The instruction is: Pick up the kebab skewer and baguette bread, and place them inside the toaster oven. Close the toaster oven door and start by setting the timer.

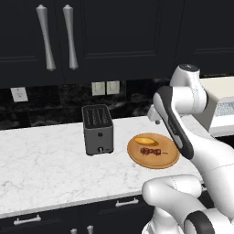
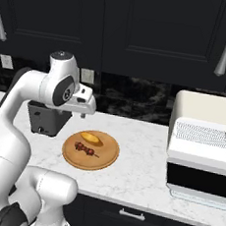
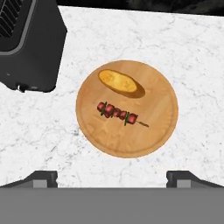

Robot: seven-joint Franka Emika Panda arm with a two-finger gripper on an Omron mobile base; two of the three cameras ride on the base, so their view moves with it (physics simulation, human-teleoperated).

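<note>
The kebab skewer [image 3: 117, 113] lies across the middle of a round wooden plate [image 3: 157, 127], its dark red chunks in a row. On the same plate, just beyond the skewer, rests the golden baguette bread [image 3: 120, 82]. My gripper [image 3: 112, 179] hangs high above the plate's near edge, open, its fingertips wide apart with nothing between them. From the base cameras the skewer [image 2: 84, 149] and the baguette [image 2: 92, 138] show below the hand. The cream toaster oven [image 2: 204, 110] stands at the right, its wire rack showing above the black toaster oven door [image 2: 197, 180].
A dark grey two-slot toaster [image 1: 97, 129] stands on the white marble counter [image 1: 41, 164] left of the plate [image 1: 169, 157]. Dark cabinets with silver handles [image 1: 69, 36] hang above. Bare counter lies between plate [image 2: 105, 156] and oven.
</note>
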